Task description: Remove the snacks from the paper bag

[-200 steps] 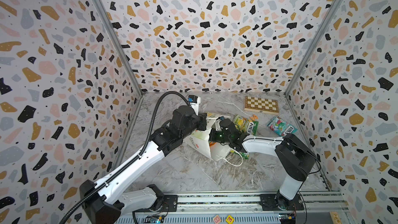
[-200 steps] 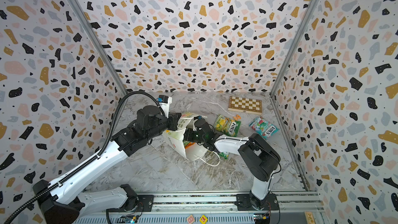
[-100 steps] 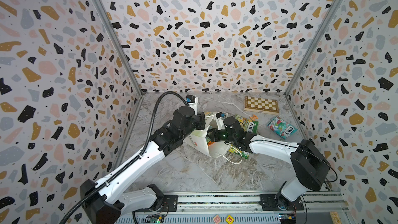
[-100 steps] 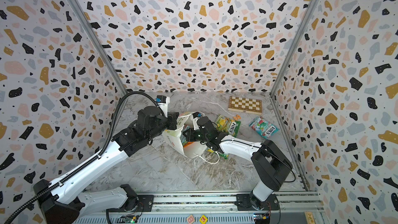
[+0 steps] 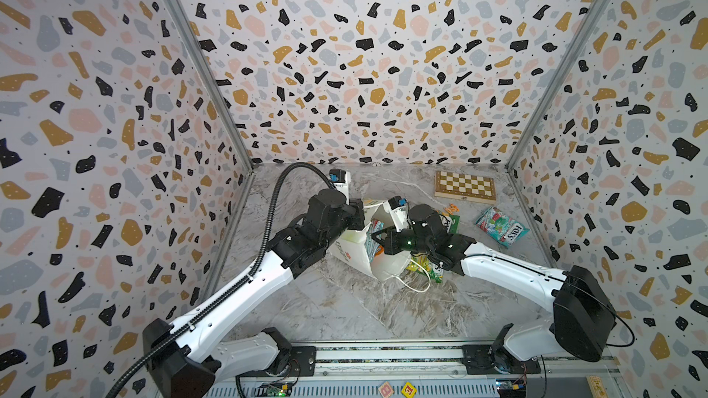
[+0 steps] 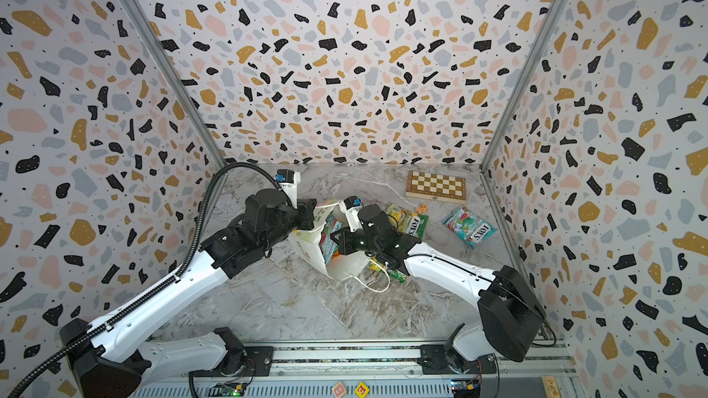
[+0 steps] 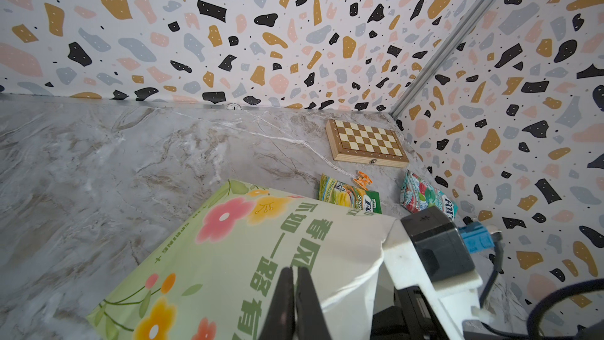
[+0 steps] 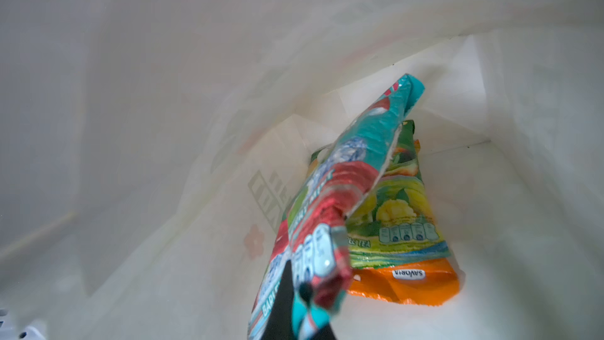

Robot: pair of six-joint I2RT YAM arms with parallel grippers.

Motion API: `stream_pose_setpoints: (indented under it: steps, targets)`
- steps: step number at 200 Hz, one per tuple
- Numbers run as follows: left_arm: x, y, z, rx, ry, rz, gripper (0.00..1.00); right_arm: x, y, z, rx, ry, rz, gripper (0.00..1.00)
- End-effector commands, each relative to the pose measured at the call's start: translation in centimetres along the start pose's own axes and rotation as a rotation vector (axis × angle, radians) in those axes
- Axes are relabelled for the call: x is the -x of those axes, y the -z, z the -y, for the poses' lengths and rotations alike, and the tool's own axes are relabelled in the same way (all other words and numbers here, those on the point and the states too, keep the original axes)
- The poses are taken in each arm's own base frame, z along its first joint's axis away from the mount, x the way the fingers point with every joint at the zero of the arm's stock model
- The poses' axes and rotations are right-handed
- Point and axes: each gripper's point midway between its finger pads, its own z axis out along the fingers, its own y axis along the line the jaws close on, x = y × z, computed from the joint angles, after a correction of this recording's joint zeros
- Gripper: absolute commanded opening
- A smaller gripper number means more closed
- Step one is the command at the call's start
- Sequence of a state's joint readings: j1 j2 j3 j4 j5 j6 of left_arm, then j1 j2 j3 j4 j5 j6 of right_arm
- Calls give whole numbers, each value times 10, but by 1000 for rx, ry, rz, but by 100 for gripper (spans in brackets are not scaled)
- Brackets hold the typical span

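Note:
The white paper bag (image 5: 354, 252) (image 6: 306, 248) lies tipped over, its mouth facing right. My left gripper (image 7: 295, 271) is shut on the bag's green flowered side (image 7: 228, 256) near the rim. My right gripper (image 8: 302, 289) (image 5: 377, 237) is at the mouth, shut on a teal-and-red snack (image 8: 343, 174) (image 6: 328, 241). Deeper inside lie a green-yellow snack (image 8: 398, 217) and an orange-edged one (image 8: 408, 282). Outside lie a teal-and-red packet (image 5: 502, 225) (image 7: 425, 196), a green-yellow one (image 6: 408, 220) (image 7: 348, 194), and another (image 5: 425, 266) under my right arm.
A folded chessboard (image 5: 464, 186) (image 7: 367, 140) lies at the back right. A small orange trinket (image 7: 362, 179) sits beside the green-yellow packet. The bag's white cord handle (image 5: 412, 285) trails on the marble floor. Patterned walls close in on three sides.
My right arm's elbow has swung out to the right and toward the front, and its wrist has shifted slightly right at the bag's mouth. The left arm has held still on the bag.

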State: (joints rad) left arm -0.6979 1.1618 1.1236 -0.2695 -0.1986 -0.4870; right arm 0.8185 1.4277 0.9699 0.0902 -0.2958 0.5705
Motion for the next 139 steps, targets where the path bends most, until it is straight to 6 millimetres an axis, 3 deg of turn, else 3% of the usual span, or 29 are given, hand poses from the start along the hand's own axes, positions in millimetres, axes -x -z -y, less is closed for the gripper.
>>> stream_pose_setpoints:
  steps: [1,96,139]
  targets:
    - [4,1,-2,11,4,26,0,38,29,-30,39,108,109,0]
    - [1,-1,-3,17,2,21,0,66,91,-63,66,248,240,0]
    - [0,-2,-3,12,3,20,0,77,119,-68,40,295,324,0]
